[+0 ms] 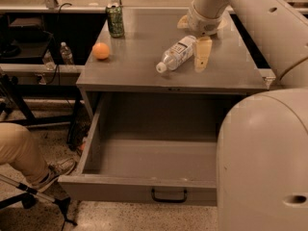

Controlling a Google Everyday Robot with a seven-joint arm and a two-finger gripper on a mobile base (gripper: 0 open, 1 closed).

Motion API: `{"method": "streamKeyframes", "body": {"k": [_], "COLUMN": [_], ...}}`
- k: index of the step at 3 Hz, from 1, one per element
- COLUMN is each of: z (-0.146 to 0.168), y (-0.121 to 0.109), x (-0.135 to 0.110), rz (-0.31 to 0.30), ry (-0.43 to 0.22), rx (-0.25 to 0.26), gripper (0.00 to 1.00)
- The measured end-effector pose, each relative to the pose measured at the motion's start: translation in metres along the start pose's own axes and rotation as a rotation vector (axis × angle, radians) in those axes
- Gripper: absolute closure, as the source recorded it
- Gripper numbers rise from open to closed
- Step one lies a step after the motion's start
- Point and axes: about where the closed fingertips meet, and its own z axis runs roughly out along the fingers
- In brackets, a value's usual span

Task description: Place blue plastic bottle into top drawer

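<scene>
The blue plastic bottle (177, 53) lies on its side on the grey cabinet top (134, 66), white cap pointing to the front left. My gripper (191, 43) hangs over the bottle's far end. It is open, with one pale finger (202, 55) down on the bottle's right and the other finger (183, 22) behind it. The bottle rests on the surface and is not lifted. The top drawer (120, 188) below is pulled out wide and holds nothing. Its black handle (169, 195) sits on the front panel.
A green drink can (115, 20) and an orange (101, 51) sit on the cabinet top's left side. Two small clear bottles (66, 53) stand on a shelf at the left. A person's leg and shoe (29, 158) are at lower left. My own body (262, 162) fills the lower right.
</scene>
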Motion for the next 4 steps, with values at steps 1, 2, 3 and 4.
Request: {"method": "streamKeyframes", "body": {"k": [1,2,3,4], "z": [0.006,0.013,0.025,0.028], "y": [-0.006,-0.008,-0.005,-0.005], "x": [-0.009,-0.018,-0.028,-0.03], "rz": [-0.039,-0.076,-0.101,-0.104], "ry": [0.017,0.02,0.007,0.002], "rx": [0.0,-0.01,-0.032,-0.038], "gripper": [0.0,0.0,0.0,0.0]}}
